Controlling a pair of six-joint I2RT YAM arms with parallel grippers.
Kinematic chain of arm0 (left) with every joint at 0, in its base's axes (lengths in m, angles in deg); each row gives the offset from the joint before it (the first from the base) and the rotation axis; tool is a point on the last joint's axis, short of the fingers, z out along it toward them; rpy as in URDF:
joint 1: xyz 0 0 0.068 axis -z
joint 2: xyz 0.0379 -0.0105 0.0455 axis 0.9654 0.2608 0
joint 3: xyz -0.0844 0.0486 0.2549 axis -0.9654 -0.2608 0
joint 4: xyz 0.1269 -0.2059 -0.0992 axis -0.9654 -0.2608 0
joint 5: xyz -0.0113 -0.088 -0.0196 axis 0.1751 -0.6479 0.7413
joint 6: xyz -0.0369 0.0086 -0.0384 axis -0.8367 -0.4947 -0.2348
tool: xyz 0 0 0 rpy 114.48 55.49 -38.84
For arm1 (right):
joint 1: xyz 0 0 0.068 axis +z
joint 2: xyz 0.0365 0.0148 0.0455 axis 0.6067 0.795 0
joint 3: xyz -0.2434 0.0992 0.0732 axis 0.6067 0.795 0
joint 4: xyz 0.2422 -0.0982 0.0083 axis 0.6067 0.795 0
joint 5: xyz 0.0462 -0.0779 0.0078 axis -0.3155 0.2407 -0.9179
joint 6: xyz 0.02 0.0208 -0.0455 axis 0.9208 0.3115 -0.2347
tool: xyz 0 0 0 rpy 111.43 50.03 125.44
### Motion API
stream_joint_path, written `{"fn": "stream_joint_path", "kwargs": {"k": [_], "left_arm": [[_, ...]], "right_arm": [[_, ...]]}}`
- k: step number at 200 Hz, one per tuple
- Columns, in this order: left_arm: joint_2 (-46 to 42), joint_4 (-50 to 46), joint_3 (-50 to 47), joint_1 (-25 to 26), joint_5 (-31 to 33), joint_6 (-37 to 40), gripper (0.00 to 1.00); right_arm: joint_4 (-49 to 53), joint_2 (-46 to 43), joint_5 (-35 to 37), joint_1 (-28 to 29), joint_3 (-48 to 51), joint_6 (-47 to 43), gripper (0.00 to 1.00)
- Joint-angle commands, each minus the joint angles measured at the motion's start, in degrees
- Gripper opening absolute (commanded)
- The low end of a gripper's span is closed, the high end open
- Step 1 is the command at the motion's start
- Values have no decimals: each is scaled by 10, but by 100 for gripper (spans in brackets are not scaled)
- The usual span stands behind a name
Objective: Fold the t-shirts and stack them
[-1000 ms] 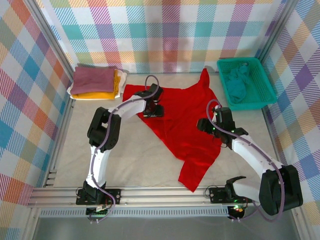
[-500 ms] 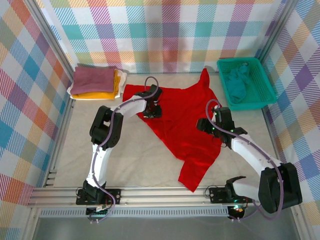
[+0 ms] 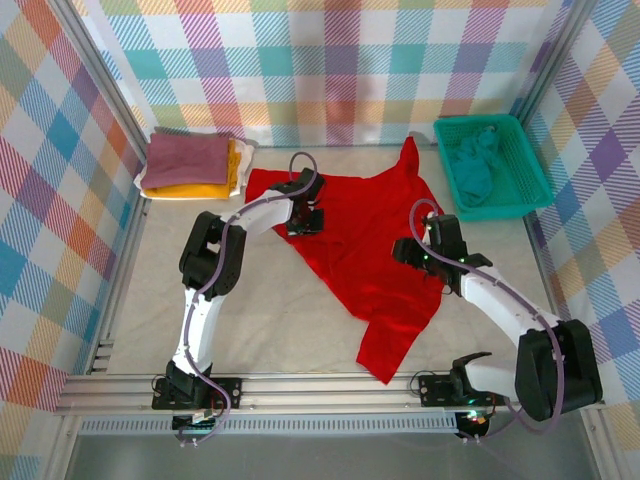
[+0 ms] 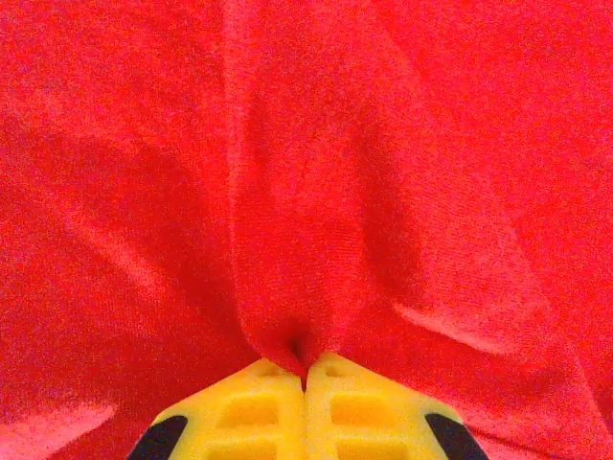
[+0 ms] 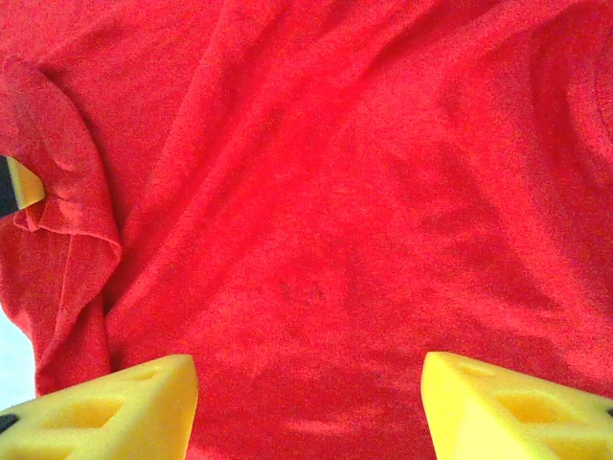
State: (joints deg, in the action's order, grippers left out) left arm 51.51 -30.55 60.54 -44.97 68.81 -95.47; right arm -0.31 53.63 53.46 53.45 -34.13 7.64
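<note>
Far left, the folded stack [image 3: 190, 168] sat at the back, its lower shirts mostly hidden under the mauve one. The left gripper [image 4: 306, 376] was pinched tight on a ridge of the red t-shirt [image 3: 380, 260], which lay crumpled mid-table. The right gripper [image 5: 308, 388] hung wide over the red cloth, its fingers cut off by the frame edge. Far right, a teal shirt [image 3: 475, 165] lay bunched in the basket [image 3: 540, 187].

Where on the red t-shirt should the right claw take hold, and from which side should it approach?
The red t-shirt lies crumpled, so I would bring the open right claw straight down and pinch the edge nearest it, much as the left claw holds a pinched ridge.
</note>
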Motion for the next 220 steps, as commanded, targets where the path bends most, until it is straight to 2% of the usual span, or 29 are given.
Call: {"fn": "stream_joint_path", "kwargs": {"k": [1, 15, 32, 53, 92, 131, 180, 204, 220], "left_arm": [[-42, -1, 1, 6, -9, -4, 3], [-47, -8, 6, 6, -5, -4, 1], [-56, -9, 6, 6, -9, -4, 4], [-71, -13, 1, 6, -6, -6, 0], [-135, -29, -40, 5, 24, -6, 0], [-295, -65, -171, -20, 62, -25, 0], [-556, -167, -415, -97, 80, -95, 0], [-647, -212, -507, -132, 64, -132, 0], [-672, -195, -533, -132, 52, -158, 0]], "right_arm": [[-12, 3, -9, -3, -15, 3, 64], [-11, 4, -10, -4, -16, 2, 64], [-12, 5, -10, -4, -18, 2, 64], [-7, 4, -10, -4, -21, 0, 64], [1, 2, -9, -4, -24, -1, 64], [97, -13, -23, -4, -51, 6, 65], [267, -47, -119, 4, -17, 53, 65], [337, -82, -162, 41, 17, 97, 64], [377, -102, -177, 77, 40, 138, 64]]}}
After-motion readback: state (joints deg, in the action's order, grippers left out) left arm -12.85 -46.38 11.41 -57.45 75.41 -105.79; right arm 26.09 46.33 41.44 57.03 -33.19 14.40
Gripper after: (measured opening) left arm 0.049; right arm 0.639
